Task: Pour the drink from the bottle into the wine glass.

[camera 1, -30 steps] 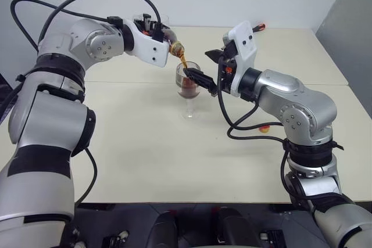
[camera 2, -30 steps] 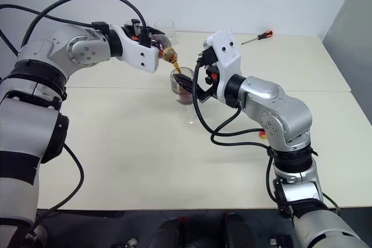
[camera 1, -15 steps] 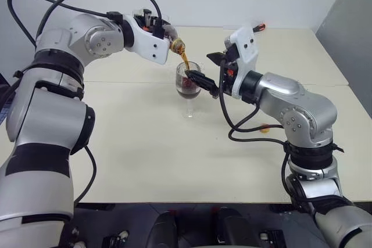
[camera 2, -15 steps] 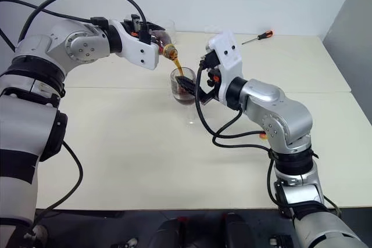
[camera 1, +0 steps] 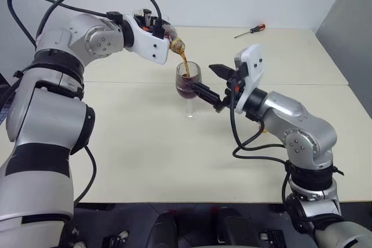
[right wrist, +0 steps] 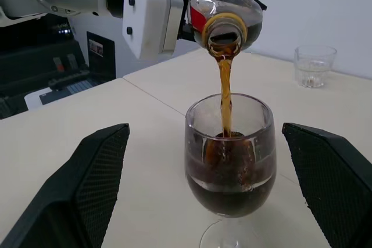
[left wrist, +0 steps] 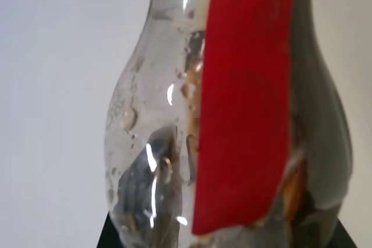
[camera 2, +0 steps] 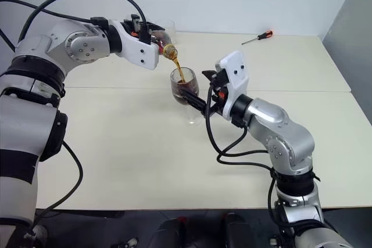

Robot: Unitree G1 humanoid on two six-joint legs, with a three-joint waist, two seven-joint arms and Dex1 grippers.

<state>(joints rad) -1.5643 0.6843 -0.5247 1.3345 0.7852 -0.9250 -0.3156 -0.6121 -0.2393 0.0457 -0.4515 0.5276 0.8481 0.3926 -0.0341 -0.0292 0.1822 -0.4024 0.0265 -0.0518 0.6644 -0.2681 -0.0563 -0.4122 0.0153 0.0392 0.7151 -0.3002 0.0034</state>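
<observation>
Clamped in the left pincer (camera 1: 164, 32) above the cream surface (camera 1: 145, 143): the bottle (camera 1: 172, 39), tipped mouth-down over the wine glass (camera 1: 188, 82), uncapped neck aimed at the bowl. Falling from the mouth in a thin brown stream, the drink (right wrist: 224, 94), landing inside the glass rim and pooling dark in the lower half of the bowl, a little froth at the point of impact. Standing upright on its stem and foot near the middle of the surface, the glass, directly under the bottle's mouth. Seen close from the left wrist, the bottle's clear bulbous body with its red label strip (left wrist: 247, 97), droplets and brown residue clinging to the inner wall. Spread wide on the robot's right side of the glass, the right pincer (camera 1: 210, 82), black fingers (right wrist: 96, 178) standing well apart on either side of the bowl in the right wrist view, touching neither glass nor stem, holding nothing. Overlapping the right side of the bowl in the head views, one of those same fingertips, pointing towards the bowl. Behind the pouring arm at the far edge of the surface, a short clear tumbler (right wrist: 314, 65), upright. Near the far right corner, well apart from the glass, a screwdriver (camera 1: 249, 30) with a red-and-black handle, lying flat.
</observation>
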